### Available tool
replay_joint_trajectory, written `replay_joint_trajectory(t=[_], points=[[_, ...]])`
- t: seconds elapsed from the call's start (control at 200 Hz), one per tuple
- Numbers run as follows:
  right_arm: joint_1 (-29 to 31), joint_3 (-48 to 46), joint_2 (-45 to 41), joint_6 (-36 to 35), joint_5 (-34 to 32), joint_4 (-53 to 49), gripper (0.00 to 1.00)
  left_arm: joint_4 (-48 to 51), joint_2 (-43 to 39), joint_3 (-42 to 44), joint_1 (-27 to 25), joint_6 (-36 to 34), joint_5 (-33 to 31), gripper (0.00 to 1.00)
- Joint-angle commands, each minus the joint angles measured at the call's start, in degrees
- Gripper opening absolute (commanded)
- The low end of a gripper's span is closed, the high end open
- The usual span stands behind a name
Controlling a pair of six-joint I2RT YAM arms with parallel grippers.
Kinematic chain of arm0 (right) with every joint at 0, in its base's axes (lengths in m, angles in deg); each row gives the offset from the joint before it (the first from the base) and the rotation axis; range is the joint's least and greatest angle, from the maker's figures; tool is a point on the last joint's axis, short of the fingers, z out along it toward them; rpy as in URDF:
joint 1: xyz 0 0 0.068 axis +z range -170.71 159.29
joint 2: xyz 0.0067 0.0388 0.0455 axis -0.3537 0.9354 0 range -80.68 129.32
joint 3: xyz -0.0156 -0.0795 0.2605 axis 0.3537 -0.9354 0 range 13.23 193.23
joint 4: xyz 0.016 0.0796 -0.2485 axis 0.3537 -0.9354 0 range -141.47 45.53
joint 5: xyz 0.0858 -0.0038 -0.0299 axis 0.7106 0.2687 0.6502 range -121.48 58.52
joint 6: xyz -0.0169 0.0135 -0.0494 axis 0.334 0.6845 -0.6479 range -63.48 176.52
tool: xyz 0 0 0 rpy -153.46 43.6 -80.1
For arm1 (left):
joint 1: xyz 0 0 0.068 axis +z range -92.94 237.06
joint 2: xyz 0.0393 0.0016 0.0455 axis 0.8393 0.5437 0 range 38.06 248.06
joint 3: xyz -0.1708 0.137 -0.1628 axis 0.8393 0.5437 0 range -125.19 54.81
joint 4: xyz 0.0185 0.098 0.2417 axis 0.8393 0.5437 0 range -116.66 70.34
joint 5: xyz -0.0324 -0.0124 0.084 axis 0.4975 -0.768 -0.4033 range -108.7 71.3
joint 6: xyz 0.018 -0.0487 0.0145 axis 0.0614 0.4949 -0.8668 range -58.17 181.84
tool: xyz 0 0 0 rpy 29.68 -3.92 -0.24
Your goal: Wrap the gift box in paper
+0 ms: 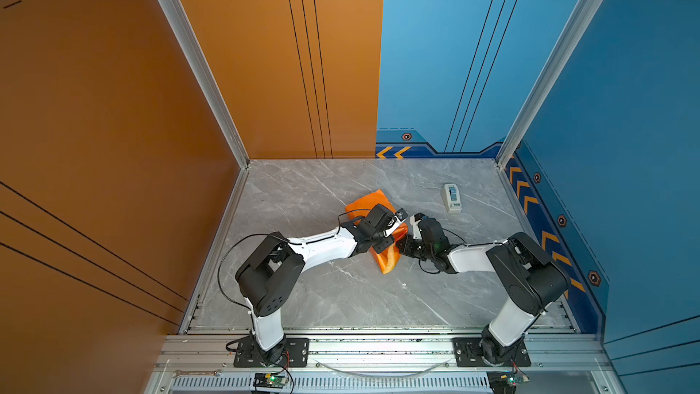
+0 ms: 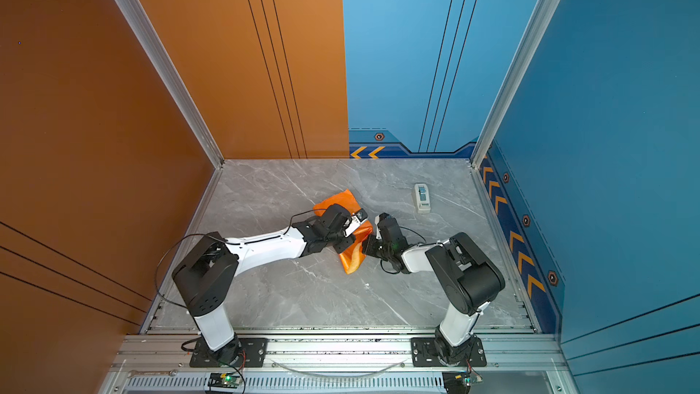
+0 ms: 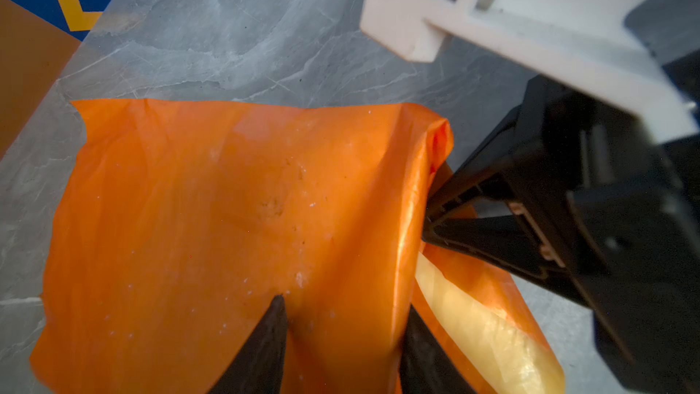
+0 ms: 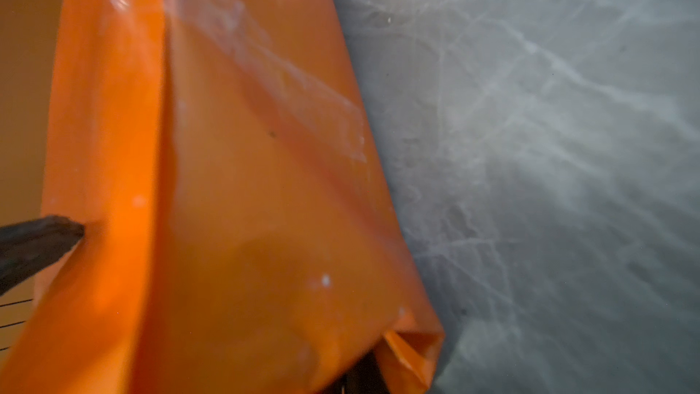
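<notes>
While an end fold seems under way: paper (image 3: 227,202) parcel, held at two places.
Detail: left tool (image 3: 344,303), fingers part shut, grips the orange parcel between them, likely steadying it; right tool (image 3: 430,221), pressed together, pinches the end flap just beside it. The gift box is hidden, presumably wrapped beneath the left tool.

the paper (image 1: 369,200) lies on the table (image 1: 322,297), centre — tape dispenser (image 1: 451,197) to its right, apart.
</notes>
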Motion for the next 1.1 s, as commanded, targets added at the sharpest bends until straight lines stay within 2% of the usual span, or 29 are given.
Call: replay_joint_trajectory(t=[0.0, 0.15, 0.381, 0.596, 0.726, 0.856, 1.091], points=[[0.29, -0.57, 2.82, 0.34, -3.23, -3.35, 0.06, 2.73, 0.29, 1.92, 0.50, 1.03, 2.26, 0.46], [0.89, -0.92, 4.36, 0.62, -3.47, -4.00, 0.06, 2.73, 0.34, 1.95, 0.53, 1.12, 2.15, 0.46], [1.17, -1.17, 3.77, 0.72, -3.20, -3.33, 0.14, 2.51, 0.56, 1.94, 0.45, 1.16, 2.41, 0.46], [-0.34, -3.46, 1.25, 2.59, 0.95, 2.98, 0.25, 2.63, 0.46, 1.88, 0.48, 1.19, 2.45, 0.46], [-1.79, -4.75, -0.20, 3.36, 3.68, 6.42, 0.27, 2.55, 0.47, 1.94, 0.50, 1.16, 2.48, 0.46], [-2.58, -5.63, -1.62, 3.55, 4.99, 7.22, 0.25, 2.46, 0.47, 1.89, 0.61, 1.16, 2.54, 0.46], [-3.66, -7.48, -2.15, 3.49, 3.55, 5.99, 0.13, 2.42, 0.57, 1.97, 0.53, 1.21, 2.62, 0.46]])
